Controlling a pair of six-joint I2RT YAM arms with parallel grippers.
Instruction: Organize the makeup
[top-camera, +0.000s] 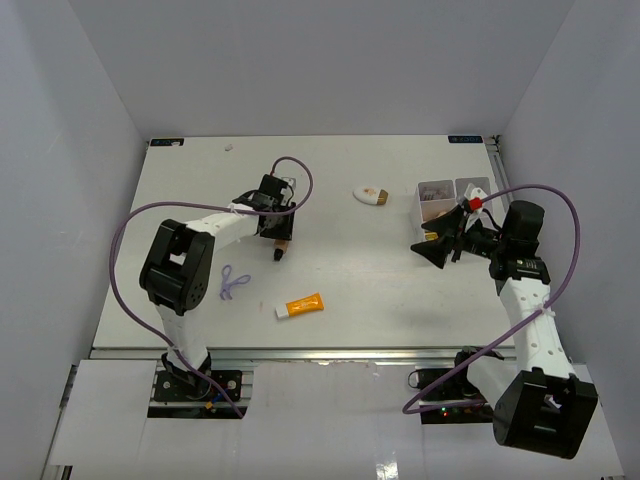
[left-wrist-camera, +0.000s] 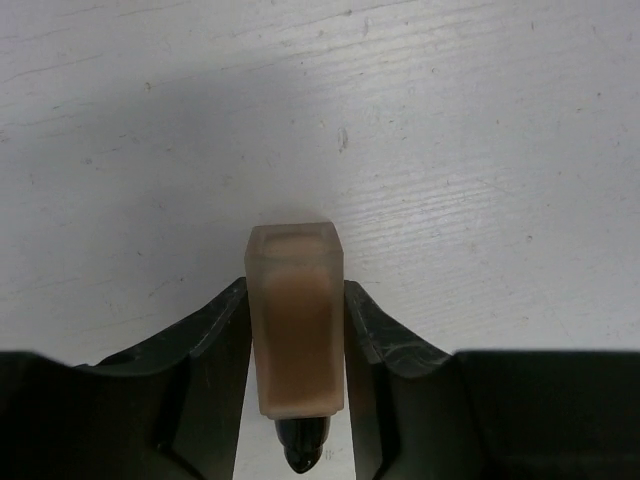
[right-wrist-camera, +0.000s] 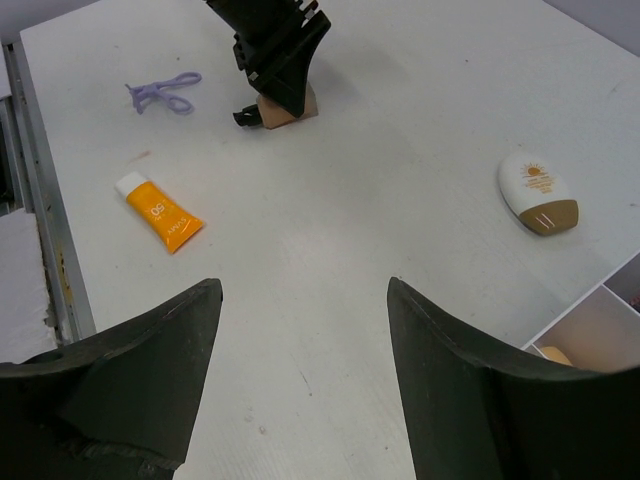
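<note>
My left gripper (left-wrist-camera: 296, 290) is shut on the brown lipstick (left-wrist-camera: 296, 320), a tan block with a black tip, low over the table's middle left (top-camera: 278, 250). Both black fingers (left-wrist-camera: 215, 350) press its sides. From the right wrist view the lipstick (right-wrist-camera: 285, 110) shows under the left gripper (right-wrist-camera: 275, 60). My right gripper (top-camera: 428, 250) hangs open over bare table (right-wrist-camera: 300, 290), holding nothing. Loose on the table lie an orange tube with a white cap (top-camera: 303, 306) (right-wrist-camera: 160, 212), a purple loop (top-camera: 233, 283) (right-wrist-camera: 162, 92) and a white oval compact (top-camera: 370, 194) (right-wrist-camera: 538, 190).
A white compartment tray (top-camera: 470, 184) stands at the right edge, behind my right gripper. One compartment holds small patterned items (top-camera: 436, 191). A beige piece (right-wrist-camera: 553, 355) shows in the tray's near compartment. The enclosure's walls close the back and sides.
</note>
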